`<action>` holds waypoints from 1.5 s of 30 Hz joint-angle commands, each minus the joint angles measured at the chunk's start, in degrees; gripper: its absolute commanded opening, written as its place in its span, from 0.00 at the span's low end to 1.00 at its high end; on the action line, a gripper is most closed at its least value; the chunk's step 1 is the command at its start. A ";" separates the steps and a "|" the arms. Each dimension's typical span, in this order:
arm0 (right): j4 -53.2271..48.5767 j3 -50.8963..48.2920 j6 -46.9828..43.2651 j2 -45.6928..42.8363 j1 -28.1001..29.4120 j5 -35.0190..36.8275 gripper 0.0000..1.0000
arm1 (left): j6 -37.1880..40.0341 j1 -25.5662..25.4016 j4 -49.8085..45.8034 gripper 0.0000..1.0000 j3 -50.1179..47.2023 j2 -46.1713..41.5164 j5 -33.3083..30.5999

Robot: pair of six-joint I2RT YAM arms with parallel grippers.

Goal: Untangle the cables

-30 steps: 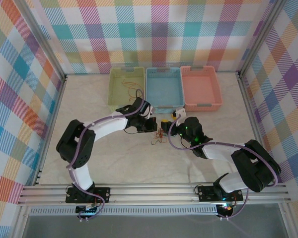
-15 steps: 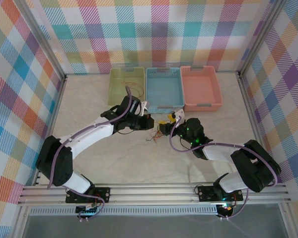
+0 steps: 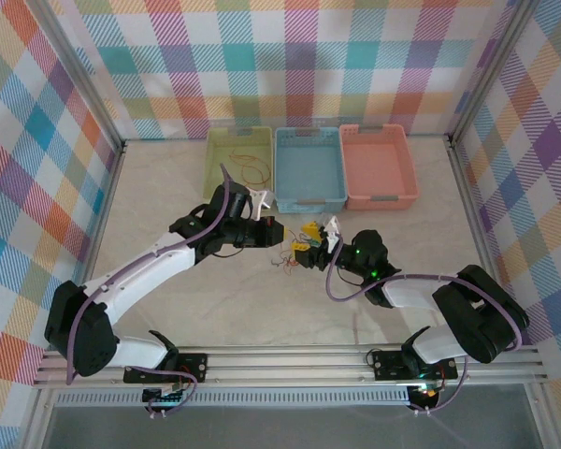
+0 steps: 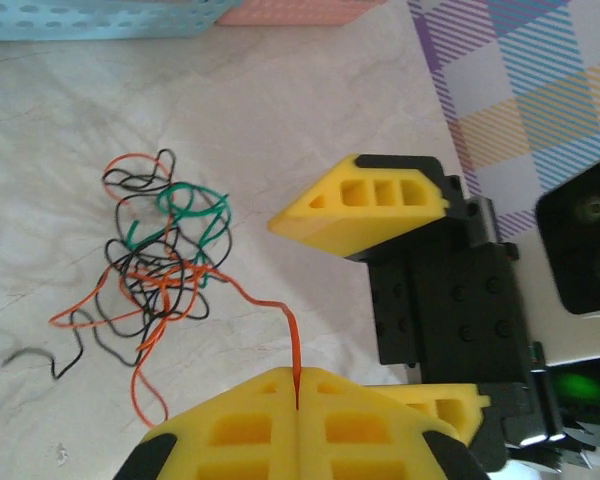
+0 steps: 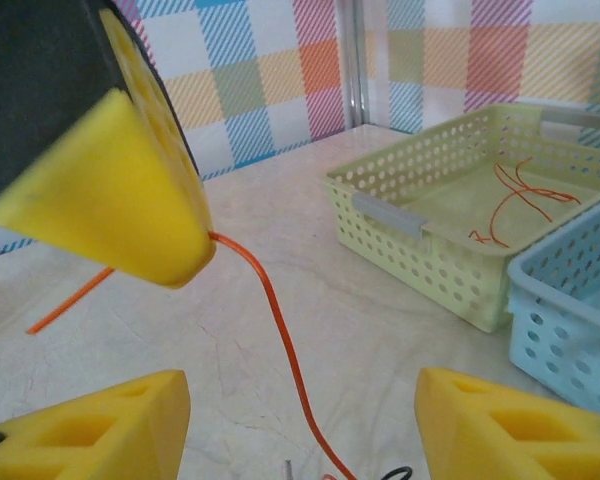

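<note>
Left gripper [image 4: 296, 400] is clamped hard, its pads pressed together on an orange cable [image 4: 267, 303] pinched right at the tips. That strand runs back to the tangle of cables [image 4: 165, 265], orange, green and black, lying mid-table [image 4: 280, 100] on the near side of the blue basket [image 3: 309, 168]. Right gripper [image 5: 302, 400] sits just right of the tangle with its jaws well apart, gripping nothing. The orange strand hangs just ahead of its fingers.
</note>
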 commanded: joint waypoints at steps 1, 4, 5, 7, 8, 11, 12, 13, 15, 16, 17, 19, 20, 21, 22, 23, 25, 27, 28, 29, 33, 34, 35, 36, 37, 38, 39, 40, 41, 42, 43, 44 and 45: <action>3.62 -0.27 -2.86 -0.42 0.66 -0.86 0.62 | 0.44 -1.06 -0.24 0.00 -0.55 -2.20 2.07; 4.88 -0.37 -3.85 0.22 1.23 0.40 0.60 | 0.38 -1.54 -0.74 0.00 -0.21 -3.21 3.41; 6.08 -0.58 -4.13 0.49 1.53 0.67 0.60 | 0.39 -1.78 -0.94 0.00 0.02 -3.36 3.77; 7.42 -0.75 -4.62 1.13 2.02 0.90 0.60 | 0.29 -2.30 -1.20 0.00 0.45 -3.55 4.07; 7.80 -0.69 -4.91 1.46 2.35 0.85 0.59 | 0.33 -2.62 -1.47 0.00 0.74 -3.58 4.27; 8.73 -0.75 -5.90 2.02 3.14 1.68 0.59 | 0.02 -3.55 -1.77 0.00 1.51 -3.93 5.10; 9.10 -0.84 -6.08 2.15 3.32 2.14 0.59 | -0.19 -3.97 -1.98 0.00 1.88 -4.09 5.39; 9.45 -0.90 -6.08 2.30 3.39 2.46 0.59 | -0.20 -4.33 -2.24 0.00 2.22 -4.16 5.42; 10.20 -1.01 -5.99 2.59 3.37 3.08 0.58 | -0.28 -5.26 -3.02 0.00 3.07 -4.61 5.28; 10.29 -1.01 -5.90 2.66 3.41 3.26 0.58 | -0.31 -5.62 -3.34 0.00 3.35 -4.84 5.20; 10.30 -1.01 -5.89 2.74 3.41 3.31 0.57 | -0.26 -6.04 -3.74 0.00 3.80 -5.02 5.16; 9.84 -0.85 -5.93 2.75 3.47 3.40 0.55 | -0.25 -6.64 -4.55 0.00 4.66 -5.59 4.93; 9.46 -0.76 -5.90 2.75 3.43 3.66 0.54 | -0.31 -6.93 -4.84 0.00 5.07 -5.87 4.80; 9.10 -0.67 -5.91 2.66 3.42 3.80 0.53 | -0.37 -7.21 -5.20 0.00 5.53 -6.17 4.81; 8.94 -0.66 -6.14 2.58 3.46 3.80 0.52 | -0.51 -7.37 -5.46 0.00 5.96 -6.45 4.81; 8.59 -0.66 -6.25 2.55 3.41 3.93 0.52 | -0.57 -7.69 -5.80 0.00 6.53 -6.62 4.81; 8.30 -0.66 -6.28 2.49 3.48 4.31 0.50 | -0.92 -8.16 -6.38 0.00 7.62 -6.89 4.72; 7.80 -0.58 -6.46 2.31 3.45 4.71 0.49 | -1.36 -8.75 -6.55 0.00 8.98 -7.05 4.69; 7.75 -0.60 -6.39 2.31 3.45 4.85 0.49 | -1.51 -9.14 -6.75 0.00 9.63 -7.18 4.64; 7.75 -0.57 -6.36 2.35 3.44 4.94 0.48 | -1.54 -9.44 -7.04 0.00 10.38 -7.37 4.46; 7.16 -0.40 -6.21 2.33 3.46 5.21 0.48 | -1.64 -10.12 -8.61 0.00 13.57 -8.25 3.36; 7.08 -0.31 -6.08 2.39 3.43 5.27 0.48 | -1.65 -10.15 -8.84 0.00 14.28 -8.48 3.11; 6.94 -0.27 -6.00 2.39 3.47 5.33 0.47 | -1.80 -10.14 -9.02 0.00 14.91 -8.81 2.84; 6.67 -0.22 -5.91 2.37 3.43 5.25 0.47 | -1.89 -10.19 -9.10 0.00 15.52 -9.16 2.58; 6.42 -0.14 -5.90 2.32 3.41 5.13 0.46 | -2.15 -10.18 -8.95 0.00 15.83 -9.44 2.14; 6.17 0.03 -5.90 2.33 3.42 4.87 0.46 | -2.91 -10.17 -8.43 0.00 15.98 -9.67 1.38; 6.00 0.12 -5.85 2.31 3.49 4.77 0.46 | -3.63 -10.21 -7.48 0.00 16.00 -9.92 1.03; 5.92 0.13 -5.85 2.39 3.46 4.77 0.45 | -4.29 -10.17 -6.69 0.00 16.02 -10.02 1.03; 5.90 0.13 -5.90 2.33 3.42 4.86 0.46 | -4.88 -10.19 -5.92 0.00 16.11 -10.07 1.11; 5.84 0.11 -5.86 2.27 3.43 4.94 0.45 | -5.30 -10.21 -5.56 0.00 16.41 -10.14 1.03; 5.78 0.11 -5.89 2.22 3.40 4.95 0.45 | -5.48 -10.21 -5.43 0.00 16.65 -10.22 0.89; 5.69 0.13 -5.86 2.24 3.43 4.94 0.45 | -5.62 -10.21 -5.51 0.00 17.18 -10.22 0.69; 5.64 0.13 -5.74 2.26 3.42 4.86 0.45 | -5.65 -10.16 -5.81 0.00 17.73 -10.27 0.42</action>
